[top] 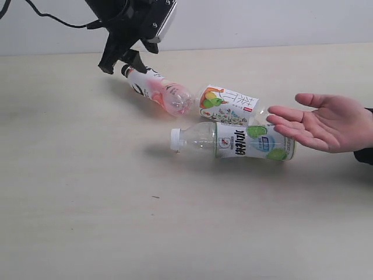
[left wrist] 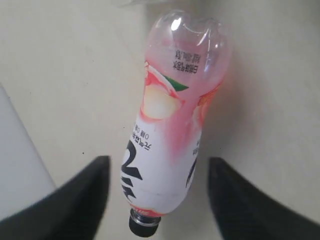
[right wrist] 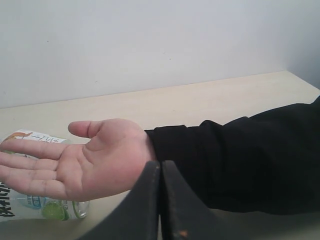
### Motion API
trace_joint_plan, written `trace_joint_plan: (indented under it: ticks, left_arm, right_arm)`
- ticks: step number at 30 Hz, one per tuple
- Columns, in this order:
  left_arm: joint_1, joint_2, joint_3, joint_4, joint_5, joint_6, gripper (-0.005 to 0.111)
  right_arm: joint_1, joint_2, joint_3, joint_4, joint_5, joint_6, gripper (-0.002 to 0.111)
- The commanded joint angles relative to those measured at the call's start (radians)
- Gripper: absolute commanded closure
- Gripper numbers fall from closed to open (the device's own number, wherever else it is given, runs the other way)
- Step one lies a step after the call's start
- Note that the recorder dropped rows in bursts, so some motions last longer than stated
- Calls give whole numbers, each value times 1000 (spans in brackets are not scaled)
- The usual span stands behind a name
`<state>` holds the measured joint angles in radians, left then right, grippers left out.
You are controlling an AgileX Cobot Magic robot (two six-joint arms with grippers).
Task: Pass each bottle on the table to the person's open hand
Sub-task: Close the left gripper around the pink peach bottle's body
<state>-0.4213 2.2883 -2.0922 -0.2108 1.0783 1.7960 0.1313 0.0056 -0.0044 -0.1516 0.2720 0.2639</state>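
The pink bottle (top: pixel 157 90) with a black cap lies on the table (top: pixel 87 192) at the back, cap toward the left arm. My left gripper (top: pixel 125 63) is open just above its cap end. In the left wrist view the dark fingers (left wrist: pixel 75 200) stand on either side of the pink bottle (left wrist: pixel 175 125), apart from it. The orange-green fruit bottle (top: pixel 229 105) and the green-lime bottle (top: pixel 245 142) lie near the person's open hand (top: pixel 320 122). The blue-marked bottle is the green-lime one. My right gripper (right wrist: pixel 160 170) is shut on nothing, held back from the hand (right wrist: pixel 85 160).
The person's black sleeve (right wrist: pixel 240 160) fills the area in front of my right gripper. The green-lime bottle (right wrist: pixel 30 210) lies partly under the fingers of the open palm, with the fruit bottle (right wrist: pixel 30 137) behind it. A pale wall (top: pixel 262 23) borders the table's far edge.
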Motion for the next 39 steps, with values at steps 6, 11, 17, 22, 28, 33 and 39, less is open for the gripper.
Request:
trace_joint_plan:
  ticks: [6, 11, 17, 22, 28, 33, 39]
  left_arm:
    - [-2, 64, -5, -41, -93, 17, 16]
    - [-2, 100, -5, -39, -133, 17, 16]
    - [-4, 133, -5, -39, -157, 35, 16]
    - [-7, 150, -5, -39, -186, 35, 16]
    - [-8, 179, -5, -41, -207, 35, 16]
    - [-8, 198, -5, -41, -229, 35, 16]
    - [-8, 198, -5, -41, -222, 35, 39]
  right_arm:
    - [2, -6, 4, -4, -8, 0, 108]
    - [2, -6, 4, -4, -8, 0, 108]
    - [2, -6, 4, -4, -8, 0, 108]
    - [2, -6, 4, -4, -8, 0, 108]
    - [2, -6, 4, -4, -8, 0, 108]
    - [2, -6, 4, -4, -8, 0, 108]
    - [2, -6, 4, -4, -8, 0, 108]
